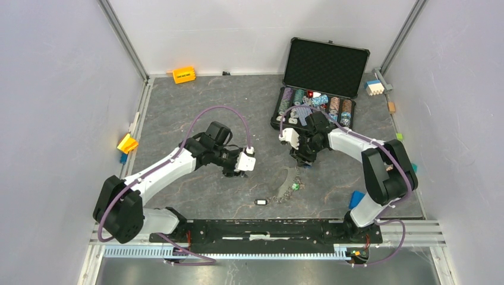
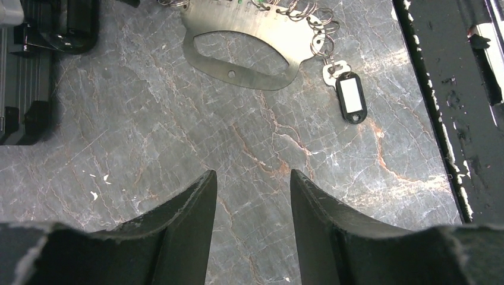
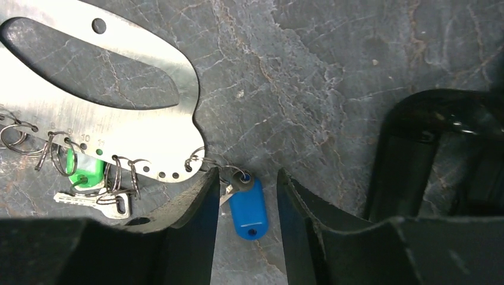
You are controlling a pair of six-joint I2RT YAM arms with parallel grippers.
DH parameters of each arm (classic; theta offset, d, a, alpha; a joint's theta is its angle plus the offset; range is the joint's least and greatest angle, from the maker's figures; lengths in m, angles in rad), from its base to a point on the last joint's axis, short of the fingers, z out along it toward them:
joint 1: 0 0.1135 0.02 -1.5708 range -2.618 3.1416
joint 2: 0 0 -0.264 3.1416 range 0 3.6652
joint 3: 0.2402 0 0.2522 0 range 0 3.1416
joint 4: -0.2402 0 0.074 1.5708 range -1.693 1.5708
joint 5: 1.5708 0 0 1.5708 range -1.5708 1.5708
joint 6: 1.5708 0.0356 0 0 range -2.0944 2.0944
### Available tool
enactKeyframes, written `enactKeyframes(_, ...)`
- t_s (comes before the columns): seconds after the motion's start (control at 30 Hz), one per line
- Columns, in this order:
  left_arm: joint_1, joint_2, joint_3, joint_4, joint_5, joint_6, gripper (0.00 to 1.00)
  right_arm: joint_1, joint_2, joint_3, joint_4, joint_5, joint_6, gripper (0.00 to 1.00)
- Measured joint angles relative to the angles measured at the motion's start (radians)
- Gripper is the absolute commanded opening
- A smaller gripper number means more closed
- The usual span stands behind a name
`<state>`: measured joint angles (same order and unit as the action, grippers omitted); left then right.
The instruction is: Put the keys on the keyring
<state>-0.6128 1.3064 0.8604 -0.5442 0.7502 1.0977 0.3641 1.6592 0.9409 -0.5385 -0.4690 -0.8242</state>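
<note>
Holding our right fingers (image 3: 190, 219) apart, we are straddling a blue tag (image 3: 248, 208) ringed to the keyring (image 3: 148, 127). A key (image 3: 77, 199) is lying at that keyring's holed edge, beside a green tag (image 3: 86, 172). Our left fingers (image 2: 184, 225) are hovering open over the table (image 2: 148, 148), near the keyring.

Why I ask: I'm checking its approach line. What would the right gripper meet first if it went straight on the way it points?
Most likely the blue tag, which lies between the open fingers of the right gripper and is ringed to the keyring. Under it is the table. Depth is hard to judge.
</note>
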Motion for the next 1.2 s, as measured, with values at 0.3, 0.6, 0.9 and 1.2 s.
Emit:
enactKeyframes(0.3,0.014,0.04,0.024,-0.001,0.005,-0.001,0.57,-0.043,-0.134,0.006,-0.07,-0.002,-0.026,0.5)
enactKeyframes(0.6,0.024,0.057,0.063,0.0,0.035,-0.004,0.57,-0.065,-0.23,-0.064,-0.138,-0.138,-0.052,0.44)
enactKeyframes(0.9,0.024,0.056,0.063,0.0,0.063,-0.005,0.57,-0.096,-0.08,-0.09,-0.193,-0.284,-0.085,0.43)
enactKeyframes(1.2,0.024,0.056,0.063,0.0,0.072,-0.005,0.58,-0.118,-0.046,-0.09,-0.2,-0.319,-0.1,0.4)
